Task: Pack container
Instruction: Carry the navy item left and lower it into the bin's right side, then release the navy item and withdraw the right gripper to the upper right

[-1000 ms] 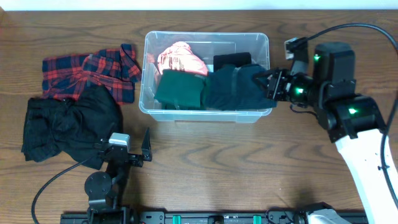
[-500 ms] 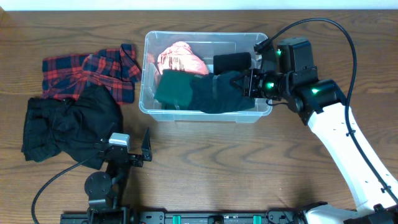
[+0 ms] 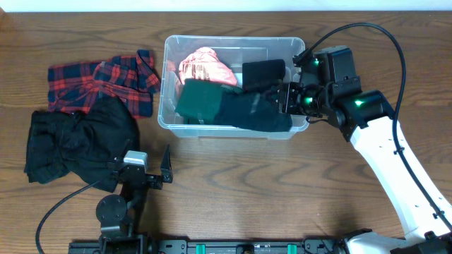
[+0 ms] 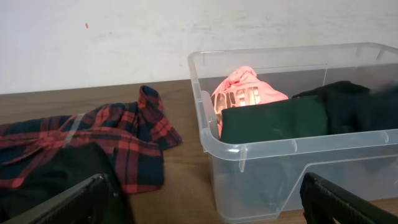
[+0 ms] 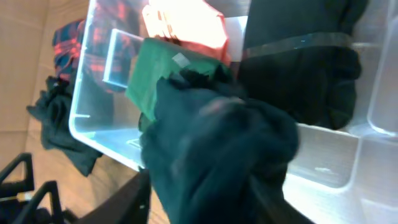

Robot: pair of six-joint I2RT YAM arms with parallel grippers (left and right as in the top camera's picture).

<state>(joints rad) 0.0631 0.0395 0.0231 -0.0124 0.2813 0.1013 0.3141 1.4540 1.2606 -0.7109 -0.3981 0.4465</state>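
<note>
Right wrist view: the right gripper (image 5: 205, 186) is opening its jaws on a bunched dark garment (image 5: 217, 143), and the cloth bulges out between and ahead of the fingers. Directly under and ahead of the jaws lies the container (image 5: 336, 162), whose near wall passes just below the cloth. In the overhead view the right gripper (image 3: 288, 99) sits at the container's (image 3: 233, 40) right end, with the dark garment (image 3: 254, 113) spread along the front half.

Further from the jaws inside the bin are a folded green garment (image 3: 201, 99), a pink garment (image 3: 205, 67) and a black folded piece (image 3: 263, 70). Beyond the bin's far end, well apart from these jaws, a plaid shirt (image 3: 99, 81) and a black heap (image 3: 78, 141) lie on the table (image 3: 282, 197).

The left gripper (image 3: 150, 166) rests at the table's front edge with its jaws spread wide and nothing between them.

The bin looks light, with thin, smooth walls, so it would probably slide if pushed sideways. Its thick rim is the firmest place to grip. The clothes are soft and floppy and are best pinched at a bunched fold.
</note>
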